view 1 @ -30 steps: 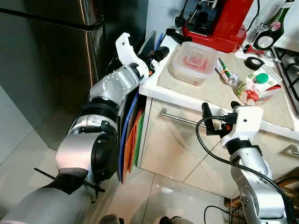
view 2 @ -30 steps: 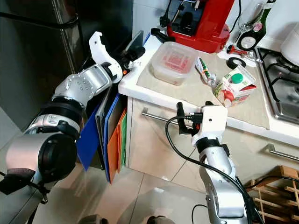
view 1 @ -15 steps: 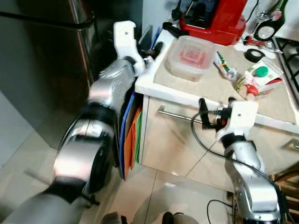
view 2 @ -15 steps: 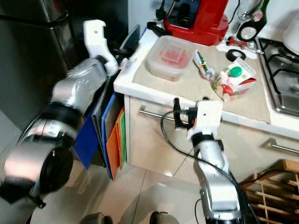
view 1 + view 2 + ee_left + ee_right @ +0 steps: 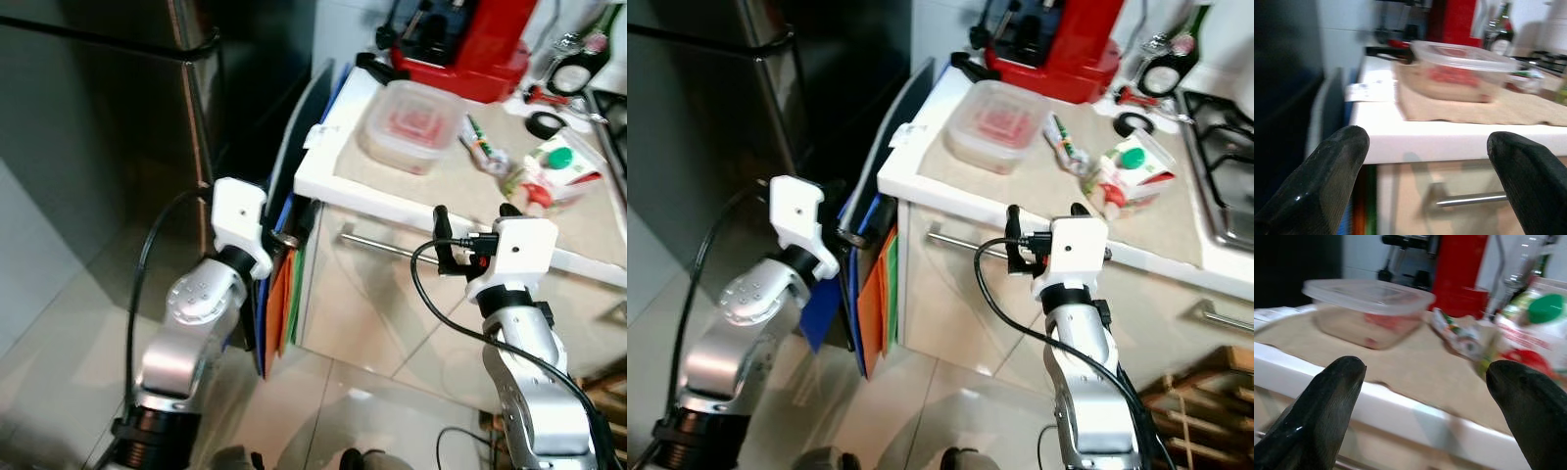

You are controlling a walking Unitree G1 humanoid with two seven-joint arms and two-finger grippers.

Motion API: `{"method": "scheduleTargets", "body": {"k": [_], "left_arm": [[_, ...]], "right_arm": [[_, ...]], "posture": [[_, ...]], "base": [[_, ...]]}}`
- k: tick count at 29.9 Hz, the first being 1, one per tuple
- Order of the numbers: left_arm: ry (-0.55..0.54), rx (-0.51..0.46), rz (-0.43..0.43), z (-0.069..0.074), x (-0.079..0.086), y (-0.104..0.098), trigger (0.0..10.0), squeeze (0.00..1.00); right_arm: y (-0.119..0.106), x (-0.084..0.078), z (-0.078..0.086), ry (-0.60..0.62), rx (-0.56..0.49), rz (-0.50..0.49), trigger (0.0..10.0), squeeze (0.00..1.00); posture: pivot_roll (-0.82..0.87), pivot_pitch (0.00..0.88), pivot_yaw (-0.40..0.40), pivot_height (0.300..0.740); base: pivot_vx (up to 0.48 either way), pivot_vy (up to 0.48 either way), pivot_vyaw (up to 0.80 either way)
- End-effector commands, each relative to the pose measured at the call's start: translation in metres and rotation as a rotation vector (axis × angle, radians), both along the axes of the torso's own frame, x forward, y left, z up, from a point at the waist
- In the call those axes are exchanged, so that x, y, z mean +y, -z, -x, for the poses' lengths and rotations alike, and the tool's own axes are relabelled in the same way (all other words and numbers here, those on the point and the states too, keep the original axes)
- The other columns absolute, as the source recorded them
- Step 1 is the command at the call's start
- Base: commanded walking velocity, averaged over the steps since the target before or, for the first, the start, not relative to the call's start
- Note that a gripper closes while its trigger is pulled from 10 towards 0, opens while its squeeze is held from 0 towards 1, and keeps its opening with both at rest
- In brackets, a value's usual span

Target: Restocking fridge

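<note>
The dark steel fridge (image 5: 108, 117) stands at the left, doors closed. On the white counter (image 5: 323, 181) are a clear lidded plastic container (image 5: 411, 122) with red food, an upright juice carton (image 5: 549, 171) and a small tube (image 5: 485, 152). My left gripper (image 5: 289, 233) is open at the counter's corner, beside the fridge; its wrist view looks across at the container (image 5: 1459, 68). My right gripper (image 5: 472, 217) is open in front of the counter edge, empty, with the container (image 5: 1369, 308) and the carton (image 5: 1537, 328) beyond its fingers (image 5: 1327, 401).
Blue, orange and green boards (image 5: 279, 294) stand in the gap between fridge and cabinet. A steel drawer handle (image 5: 387, 245) runs under the counter. A red machine (image 5: 470, 39), a tape roll (image 5: 542, 124) and a hob (image 5: 617, 108) sit further back. Tiled floor lies below.
My left arm has dropped to just above counter height, beside the boards. The right gripper holds much the same place. The view has shifted slightly.
</note>
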State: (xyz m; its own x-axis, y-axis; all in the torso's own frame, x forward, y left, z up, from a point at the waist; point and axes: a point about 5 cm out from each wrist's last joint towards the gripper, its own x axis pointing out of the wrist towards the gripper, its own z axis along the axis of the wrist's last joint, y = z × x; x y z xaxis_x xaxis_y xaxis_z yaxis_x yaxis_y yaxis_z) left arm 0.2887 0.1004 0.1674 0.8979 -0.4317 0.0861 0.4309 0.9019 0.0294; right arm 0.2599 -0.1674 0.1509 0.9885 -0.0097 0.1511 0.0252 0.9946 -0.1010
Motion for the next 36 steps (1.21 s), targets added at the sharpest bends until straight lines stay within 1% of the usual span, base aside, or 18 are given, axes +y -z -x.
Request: {"method": "scheduleTargets", "body": {"k": [1,5,6,8,11,14,15,17,18,22,23,24,25,27,29,30,31,36], "left_arm": [[-0.001,-0.013,-0.023,0.003,-0.003,-0.003,10.0,0.0],[-0.013,-0.003,-0.036,0.0,0.0,0.001,10.0,0.0],[-0.042,-0.002,-0.041,-0.001,0.003,0.003,10.0,0.0],[-0.063,-0.008,-0.054,-0.001,0.006,0.004,10.0,0.0],[-0.109,-0.047,-0.056,0.001,0.01,0.0,10.0,0.0],[-0.13,-0.127,-0.003,0.005,0.01,-0.016,10.0,0.0],[-0.125,-0.159,-0.002,0.006,0.008,-0.022,10.0,0.0],[-0.092,-0.221,-0.009,0.008,0.002,-0.034,10.0,0.0],[-0.062,-0.267,-0.009,0.007,-0.003,-0.044,10.0,0.0],[-0.025,-0.312,0.003,0.005,-0.009,-0.057,10.0,0.0],[-0.008,-0.333,-0.003,0.004,-0.012,-0.061,10.0,0.0],[0.025,-0.354,0.003,0.001,-0.019,-0.068,10.0,0.0],[0.047,-0.36,0.012,-0.001,-0.022,-0.071,10.0,0.0],[0.06,-0.362,0.019,-0.002,-0.025,-0.072,10.0,0.0],[0.13,-0.388,-0.005,-0.005,-0.035,-0.078,10.0,0.0],[0.13,-0.388,-0.005,-0.005,-0.035,-0.078,10.0,0.0],[0.168,-0.404,-0.011,-0.007,-0.041,-0.081,10.0,0.0],[0.188,-0.417,0.0,-0.007,-0.045,-0.084,10.0,0.0]], "right_arm": [[0.002,-0.002,0.0,0.009,0.004,0.012,10.0,0.0],[0.006,-0.002,0.0,0.023,0.015,0.019,10.0,0.0],[0.011,-0.002,0.001,0.036,0.033,0.013,10.0,0.0],[0.016,-0.002,0.0,0.046,0.048,0.03,10.0,0.0],[0.017,-0.001,-0.001,0.039,0.048,0.03,10.0,0.0],[0.009,-0.001,-0.003,0.057,-0.012,0.031,10.0,0.0],[0.005,-0.003,-0.004,0.075,-0.036,0.039,10.0,0.0],[-0.007,-0.007,-0.007,0.124,-0.091,0.057,10.0,0.0],[-0.019,-0.012,-0.009,0.178,-0.14,0.081,10.0,0.0],[-0.033,-0.017,-0.013,0.233,-0.205,0.096,10.0,0.0],[-0.038,-0.019,-0.015,0.246,-0.226,0.098,10.0,0.0],[-0.045,-0.023,-0.017,0.266,-0.253,0.108,10.0,0.0],[-0.046,-0.025,-0.018,0.276,-0.26,0.11,10.0,0.0],[-0.047,-0.026,-0.019,0.283,-0.264,0.112,10.0,0.0],[-0.048,-0.026,-0.021,0.293,-0.269,0.124,10.0,0.0],[-0.048,-0.026,-0.021,0.293,-0.269,0.124,10.0,0.0],[-0.049,-0.024,-0.021,0.289,-0.282,0.124,10.0,0.0],[-0.05,-0.018,-0.02,0.271,-0.3,0.136,10.0,0.0]], "posture": [[0.11,0.017,-0.06,0.74],[0.1,0.013,-0.049,0.74],[0.1,0.013,-0.049,0.74],[0.1,0.014,-0.05,0.73],[0.12,0.017,-0.06,0.73],[0.12,0.02,-0.062,0.73],[0.12,0.02,-0.062,0.73],[0.13,0.023,-0.057,0.73],[0.13,0.022,-0.057,0.73],[0.13,0.021,-0.055,0.73],[0.12,0.02,-0.054,0.73],[0.12,0.018,-0.053,0.73],[0.12,0.015,-0.054,0.73],[0.12,0.015,-0.054,0.73],[0.11,0.005,-0.054,0.73],[0.11,0.005,-0.054,0.73],[0.1,0.001,-0.049,0.73],[0.1,0.0,-0.05,0.73]], "base": [[0.0,0.0,-0.49],[0.0,0.0,-0.5],[0.0,0.0,-0.51],[0.0,0.0,0.0],[0.0,0.0,0.0],[0.109,0.0,0.0],[0.469,0.0,0.0],[0.469,0.0,0.0],[0.472,0.0,0.0],[0.47,0.0,0.0],[0.469,0.0,0.0],[0.469,0.0,0.0],[0.469,0.0,0.0],[0.469,0.0,0.0],[0.469,0.0,0.0],[0.469,0.0,0.0],[0.48,0.0,0.0],[0.474,0.0,0.0]]}}
